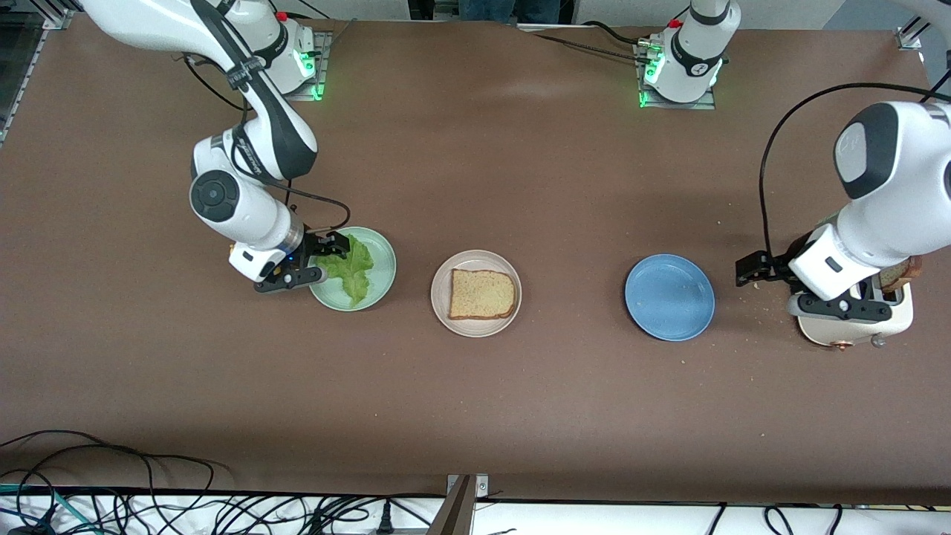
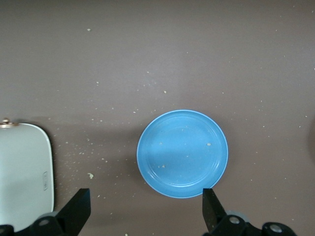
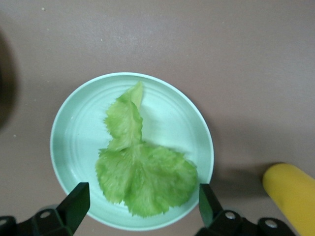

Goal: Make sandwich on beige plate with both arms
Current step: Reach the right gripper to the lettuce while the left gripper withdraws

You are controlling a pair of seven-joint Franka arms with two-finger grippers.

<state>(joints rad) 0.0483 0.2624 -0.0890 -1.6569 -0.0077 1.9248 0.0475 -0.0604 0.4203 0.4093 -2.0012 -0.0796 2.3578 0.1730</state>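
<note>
One tan bread slice lies flat on the beige plate at mid-table. The ruffled green lettuce leaf rests on a mint green plate toward the right arm's end. My right gripper hangs open just over that plate's rim, its fingers either side of the leaf's wide end and holding nothing. A second bread slice sticks out of a white toaster. My left gripper is open and empty over the table between the toaster and a blue plate.
The blue plate holds only crumbs, and more crumbs dot the brown table round it. A yellow object lies beside the mint plate, under the right arm. Cables run along the table edge nearest the front camera.
</note>
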